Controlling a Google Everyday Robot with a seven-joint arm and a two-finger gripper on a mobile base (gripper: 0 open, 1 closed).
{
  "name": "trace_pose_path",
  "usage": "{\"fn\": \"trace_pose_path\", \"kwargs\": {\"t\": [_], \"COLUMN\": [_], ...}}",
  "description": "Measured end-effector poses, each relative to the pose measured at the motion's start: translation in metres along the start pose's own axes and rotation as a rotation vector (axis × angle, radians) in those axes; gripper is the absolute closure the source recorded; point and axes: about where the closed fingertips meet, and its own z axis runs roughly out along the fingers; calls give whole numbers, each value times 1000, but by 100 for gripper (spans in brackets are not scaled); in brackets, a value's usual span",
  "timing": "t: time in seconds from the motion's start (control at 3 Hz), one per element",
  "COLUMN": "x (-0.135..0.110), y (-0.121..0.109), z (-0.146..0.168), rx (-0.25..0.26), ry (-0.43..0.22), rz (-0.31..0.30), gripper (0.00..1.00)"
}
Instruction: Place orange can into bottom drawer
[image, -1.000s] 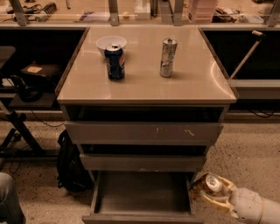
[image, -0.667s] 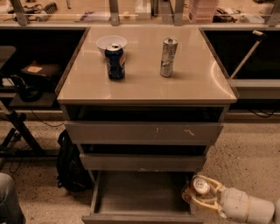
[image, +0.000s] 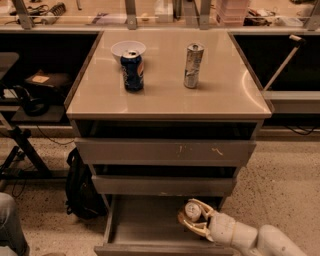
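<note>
The orange can (image: 191, 212) shows mostly its silver top, with orange-gold at its side. My gripper (image: 191, 218) is shut on it, its pale fingers (image: 199, 204) curled around the can. The gripper holds the can upright over the right part of the bottom drawer (image: 145, 225), which is pulled open and shows a plain grey floor. My white arm (image: 250, 237) reaches in from the lower right. I cannot tell whether the can touches the drawer floor.
A dark blue can (image: 132, 70), a white bowl (image: 128, 49) and a slim silver can (image: 192, 65) stand on the cabinet top (image: 170, 95). Two shallower drawers (image: 165, 150) are above. A black backpack (image: 80, 185) leans left of the cabinet; a person's leg (image: 10, 230) is at lower left.
My gripper has carried the orange can leftward from beside the cabinet's right edge to over the open bottom drawer's right part.
</note>
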Motion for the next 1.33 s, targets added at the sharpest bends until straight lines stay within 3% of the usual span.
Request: {"fn": "trace_pose_path", "kwargs": {"t": [0.33, 0.67, 1.33], "x": [17, 25, 113], "y": [10, 1, -70], "z": [9, -9, -37], "rx": [11, 51, 276], "ry": [-16, 41, 221], "rz": [38, -2, -86], "gripper": [100, 100, 100]}}
